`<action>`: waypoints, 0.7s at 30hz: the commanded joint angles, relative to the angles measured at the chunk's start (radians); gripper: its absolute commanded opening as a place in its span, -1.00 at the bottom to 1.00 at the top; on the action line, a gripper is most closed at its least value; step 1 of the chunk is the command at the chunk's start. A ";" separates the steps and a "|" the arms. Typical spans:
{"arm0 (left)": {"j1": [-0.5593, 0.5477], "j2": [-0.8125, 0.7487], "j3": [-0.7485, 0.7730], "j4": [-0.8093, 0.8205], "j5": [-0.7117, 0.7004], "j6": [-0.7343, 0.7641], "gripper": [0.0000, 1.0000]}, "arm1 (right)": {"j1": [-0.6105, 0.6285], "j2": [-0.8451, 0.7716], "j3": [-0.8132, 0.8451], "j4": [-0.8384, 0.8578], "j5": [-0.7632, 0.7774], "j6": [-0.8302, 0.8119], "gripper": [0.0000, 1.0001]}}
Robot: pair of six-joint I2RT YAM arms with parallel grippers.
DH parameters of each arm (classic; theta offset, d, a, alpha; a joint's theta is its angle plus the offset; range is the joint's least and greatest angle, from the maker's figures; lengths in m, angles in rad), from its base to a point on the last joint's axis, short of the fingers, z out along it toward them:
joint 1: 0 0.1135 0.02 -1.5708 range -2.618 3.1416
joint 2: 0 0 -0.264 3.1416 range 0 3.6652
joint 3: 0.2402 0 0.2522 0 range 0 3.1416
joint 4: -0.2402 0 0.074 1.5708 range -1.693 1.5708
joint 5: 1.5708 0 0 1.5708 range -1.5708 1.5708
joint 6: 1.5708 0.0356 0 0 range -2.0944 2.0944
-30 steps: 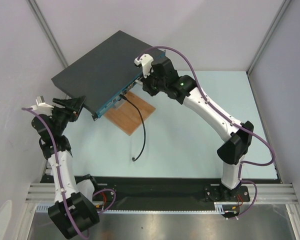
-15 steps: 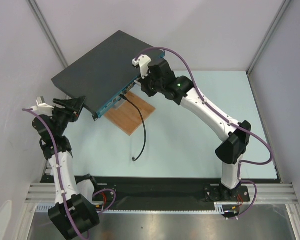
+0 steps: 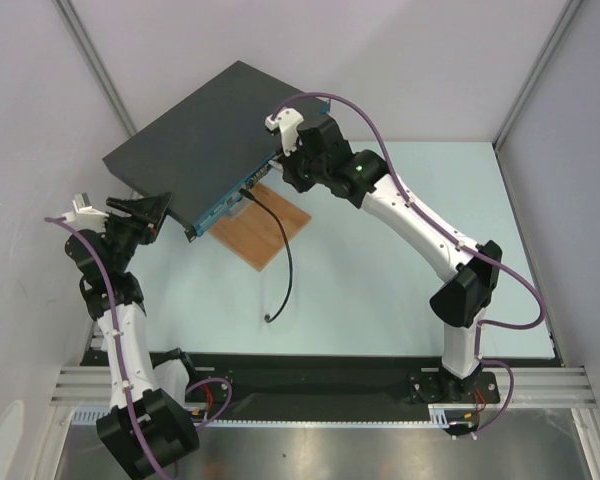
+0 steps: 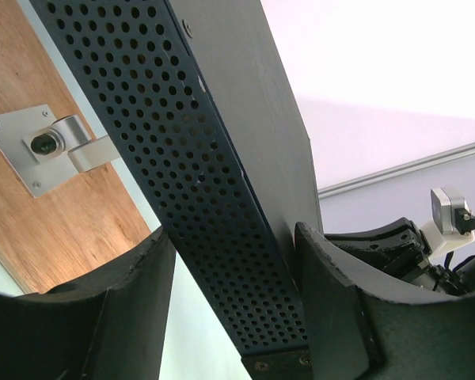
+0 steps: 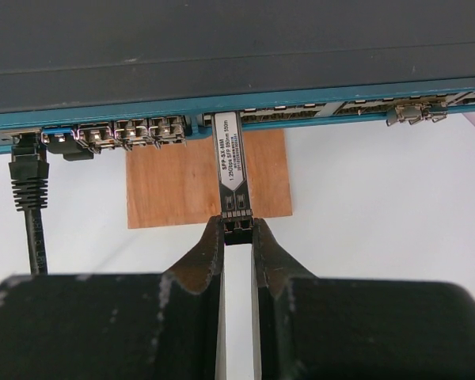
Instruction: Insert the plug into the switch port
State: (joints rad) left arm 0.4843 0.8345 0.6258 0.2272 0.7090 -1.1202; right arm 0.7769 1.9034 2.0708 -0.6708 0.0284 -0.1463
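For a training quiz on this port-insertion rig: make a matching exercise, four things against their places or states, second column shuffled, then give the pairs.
Things:
1. plug
2. black cable
3. wooden board
4. left gripper

Places or states:
A. lies beneath the switch, showing past its front edge
B. straddles the switch's perforated side
C. pinched by the right gripper, far end at the switch's front face
D. seated in the switch's front face, no gripper on it

Pairs: 1-C, 2-D, 3-A, 4-B

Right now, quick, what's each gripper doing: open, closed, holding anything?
Left gripper: closed on the edge of the switch.
Right gripper: closed on the plug, whose front end is at a port in the switch.
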 commanded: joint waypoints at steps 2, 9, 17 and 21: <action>-0.038 -0.021 0.005 0.004 0.076 0.103 -0.99 | 0.001 -0.009 0.063 0.050 -0.051 0.011 -1.00; -0.038 -0.023 0.006 -0.003 0.075 0.111 -0.99 | 0.010 -0.012 0.075 0.045 -0.048 0.010 -1.00; -0.038 -0.018 0.008 -0.003 0.072 0.111 -1.00 | 0.018 -0.014 0.072 0.045 -0.041 0.005 -1.00; -0.038 -0.020 0.008 0.000 0.073 0.111 -0.99 | 0.016 0.002 0.075 0.053 -0.044 0.011 -1.00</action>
State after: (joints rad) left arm 0.4824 0.8307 0.6258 0.2218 0.7040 -1.1164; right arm 0.7776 1.9038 2.0933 -0.6823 0.0032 -0.1463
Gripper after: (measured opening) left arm 0.619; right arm 0.123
